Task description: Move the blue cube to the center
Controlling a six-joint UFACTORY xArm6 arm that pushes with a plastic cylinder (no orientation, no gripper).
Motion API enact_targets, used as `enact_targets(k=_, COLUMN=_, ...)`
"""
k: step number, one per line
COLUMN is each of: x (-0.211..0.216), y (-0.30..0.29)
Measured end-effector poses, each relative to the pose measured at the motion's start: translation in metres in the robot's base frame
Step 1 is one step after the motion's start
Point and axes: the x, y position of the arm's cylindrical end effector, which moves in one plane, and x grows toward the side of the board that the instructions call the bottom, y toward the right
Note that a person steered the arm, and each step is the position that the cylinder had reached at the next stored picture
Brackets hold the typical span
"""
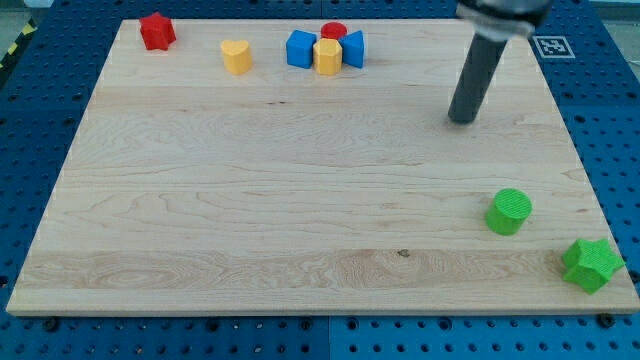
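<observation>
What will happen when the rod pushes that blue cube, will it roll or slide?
The blue cube has flat faces, so it should slide, not roll. It looks small and light, and the wooden board seems smooth. It touches the yellow block, which may get dragged along. My tip is far to its right.

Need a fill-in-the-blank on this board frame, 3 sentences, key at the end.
1. The blue cube sits by the view's ____ edge of the board.
2. My tip is on the view's ____ side of the blue cube, touching no block.
3. The cylinder and star near the view's bottom right are both ____.

Missing words: top; right; green
</observation>
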Motion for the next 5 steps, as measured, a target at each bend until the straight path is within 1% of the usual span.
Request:
enact_targets(k=1, x=-0.084, y=-0.002)
enact_targets(k=2, x=-0.132, y=-0.056)
enact_targets(k=3, x=-0.156, y=-0.127)
enact_targets(k=4, x=-0.162, y=-0.14)
enact_targets(k=5, x=-0.141, y=-0.139)
